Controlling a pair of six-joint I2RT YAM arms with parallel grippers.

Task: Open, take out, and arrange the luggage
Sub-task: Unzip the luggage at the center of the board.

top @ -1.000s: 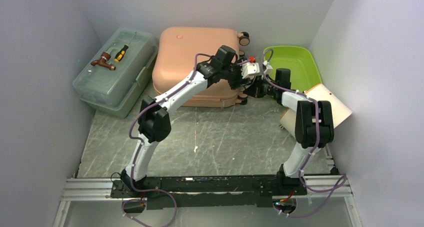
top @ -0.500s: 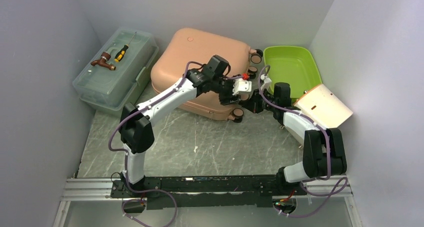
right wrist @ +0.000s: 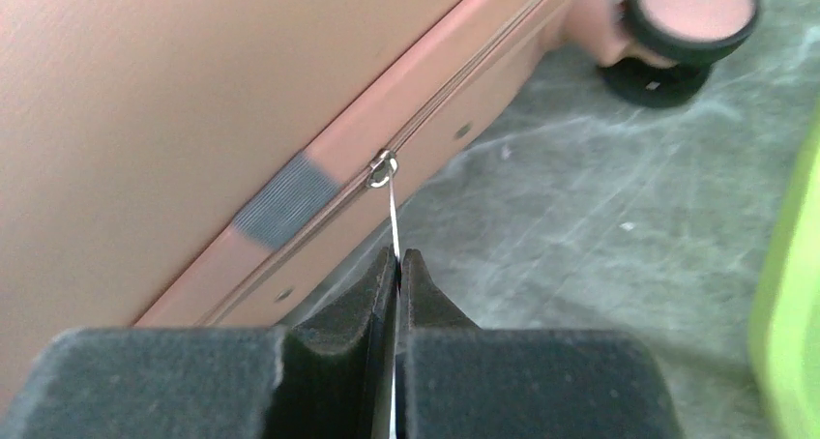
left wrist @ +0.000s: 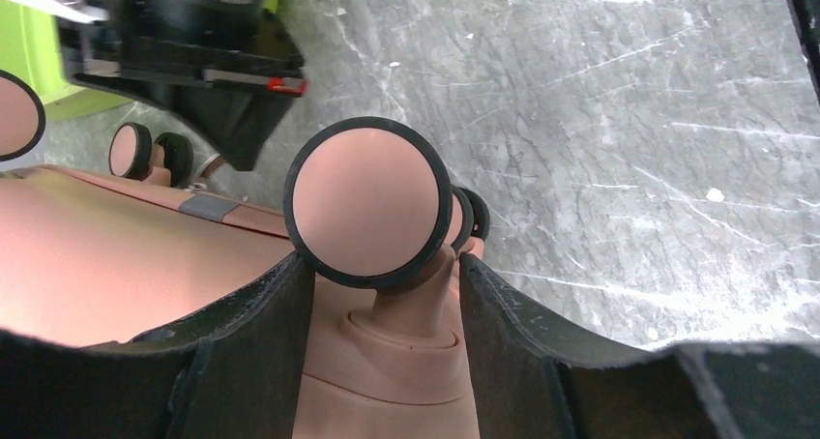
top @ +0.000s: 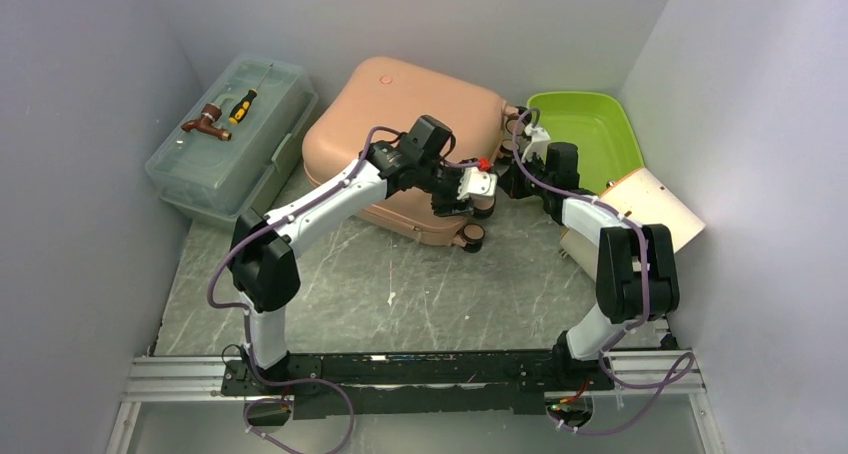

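Big salmon luggage (top: 392, 104) lies flat on the table (top: 400, 294), upper centre of the overhead view. Left hand (left wrist: 385, 267) clamps its corner wheel (left wrist: 367, 202); right hand (right wrist: 396, 261), fingers together, pinches the thin zipper pull (right wrist: 391, 212).

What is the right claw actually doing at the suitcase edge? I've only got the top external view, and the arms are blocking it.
Observer: The right claw is shut on a thin metal zipper pull, which hangs from the slider on the luggage.
Operator: And the left claw?
Observer: The left claw is closed on the luggage at one wheel. Its fingers press either side of that wheel.
Operator: Any gap at the zipper?
Observer: None that shows in the right wrist view. The zipper line looks closed on both sides of the slider.
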